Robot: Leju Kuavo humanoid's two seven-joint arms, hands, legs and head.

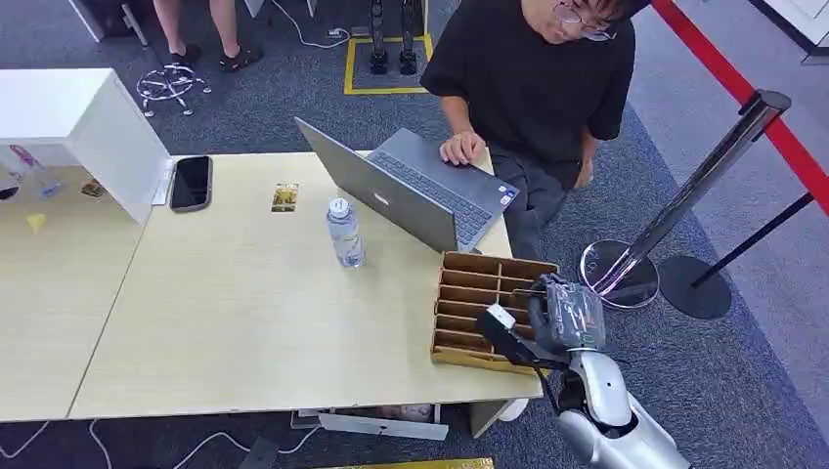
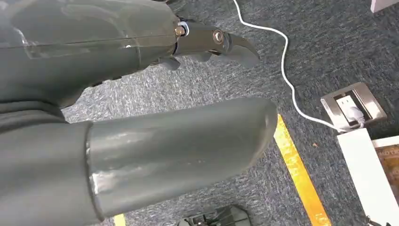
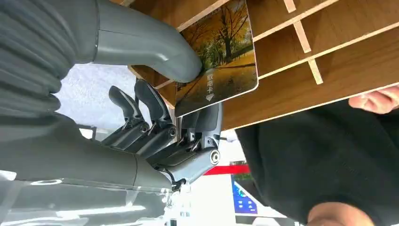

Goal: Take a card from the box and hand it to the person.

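Note:
A slotted wooden box (image 1: 486, 305) stands at the table's near right corner, beside an open laptop. My right hand (image 1: 567, 311) hovers at the box's right edge. In the right wrist view the right hand (image 3: 155, 113) pinches a card (image 3: 220, 52) printed with autumn trees between thumb and fingers, close over the box's wooden dividers (image 3: 301, 42). The person (image 1: 533, 78) in a black shirt sits behind the table, one hand on the laptop. In the left wrist view my left hand (image 2: 141, 99) hangs over the carpet, holding nothing, its fingers apart.
On the table stand the laptop (image 1: 411, 191), a water bottle (image 1: 344, 233), a black phone (image 1: 192, 182) and a small card (image 1: 284, 197). A white box (image 1: 88, 127) sits at the back left. Stanchion posts (image 1: 684, 195) stand right of the table.

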